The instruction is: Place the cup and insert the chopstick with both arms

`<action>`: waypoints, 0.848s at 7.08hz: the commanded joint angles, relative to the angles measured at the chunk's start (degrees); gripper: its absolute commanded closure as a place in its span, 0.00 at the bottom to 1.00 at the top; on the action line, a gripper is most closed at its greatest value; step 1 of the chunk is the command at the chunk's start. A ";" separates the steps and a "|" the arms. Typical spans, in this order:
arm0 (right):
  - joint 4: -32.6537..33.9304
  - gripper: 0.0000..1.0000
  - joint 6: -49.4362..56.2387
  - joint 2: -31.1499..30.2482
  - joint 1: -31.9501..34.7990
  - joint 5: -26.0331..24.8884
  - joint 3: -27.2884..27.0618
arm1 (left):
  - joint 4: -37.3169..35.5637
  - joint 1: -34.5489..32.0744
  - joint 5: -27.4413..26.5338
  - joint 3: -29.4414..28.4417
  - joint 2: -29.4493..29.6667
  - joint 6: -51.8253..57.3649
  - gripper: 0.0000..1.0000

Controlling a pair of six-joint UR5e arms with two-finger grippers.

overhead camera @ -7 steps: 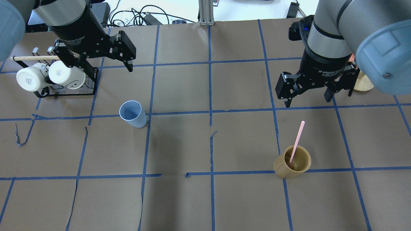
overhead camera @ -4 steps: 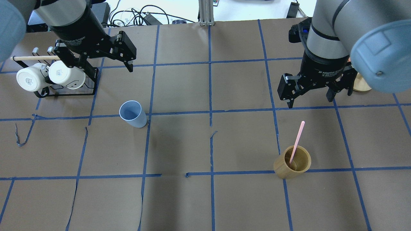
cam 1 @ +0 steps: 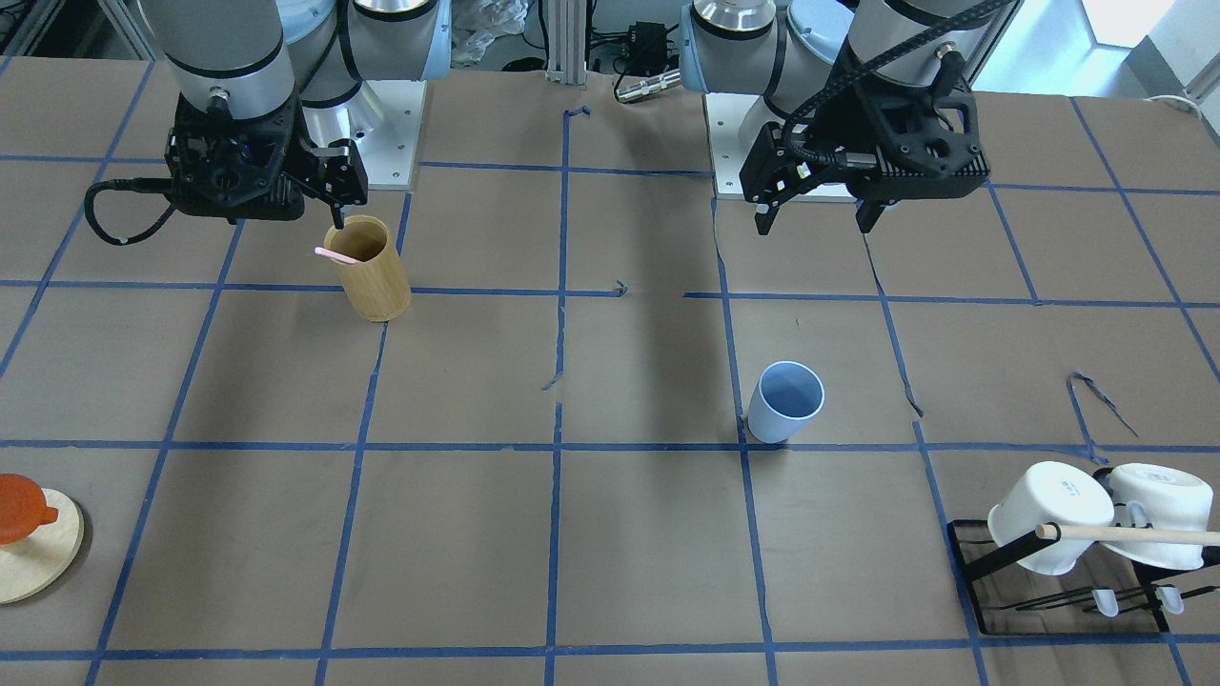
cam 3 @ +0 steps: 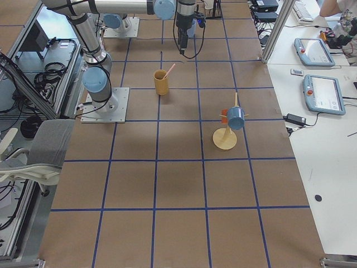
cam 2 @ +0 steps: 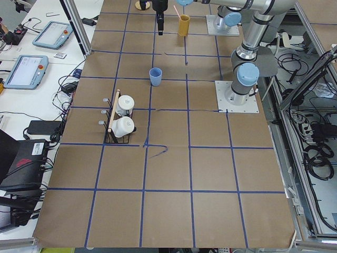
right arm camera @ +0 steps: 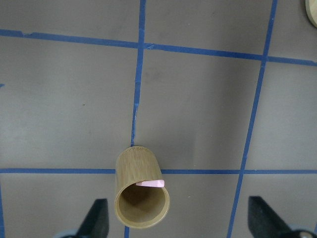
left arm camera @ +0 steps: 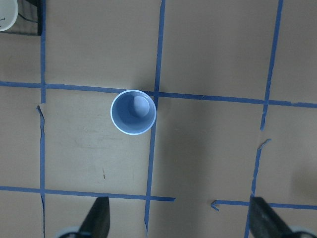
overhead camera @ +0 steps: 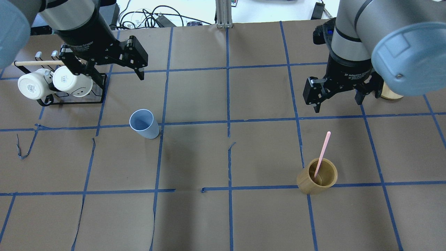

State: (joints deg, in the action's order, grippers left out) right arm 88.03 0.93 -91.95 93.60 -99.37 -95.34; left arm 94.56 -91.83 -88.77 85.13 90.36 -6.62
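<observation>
Left tool (cam 1: 816, 219), right tool (overhead camera: 337, 104), both spread wide, pink chopstick (overhead camera: 322, 153) leaning in cylindrical bamboo cup (overhead camera: 306, 184), tapered blue cup (overhead camera: 149, 132), perhaps plastic

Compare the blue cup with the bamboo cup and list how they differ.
Colour: the blue cup is pale blue; the bamboo cup is brown, wood-like. Shape: the blue cup tapers toward its base; the bamboo cup is straight-walled. Contents: the blue cup is empty; the bamboo cup holds a pink chopstick leaning on its rim. Both stand upright, mouths up.
</observation>
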 commanded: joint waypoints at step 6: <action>19.91 0.00 -7.82 -4.55 -0.44 0.32 -18.20 | -29.39 0.34 -0.78 29.61 1.48 0.65 0.00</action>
State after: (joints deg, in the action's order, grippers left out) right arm 107.72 -2.63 -95.93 93.19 -98.99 -110.94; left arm 70.69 -91.47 -89.25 108.22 91.30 -5.94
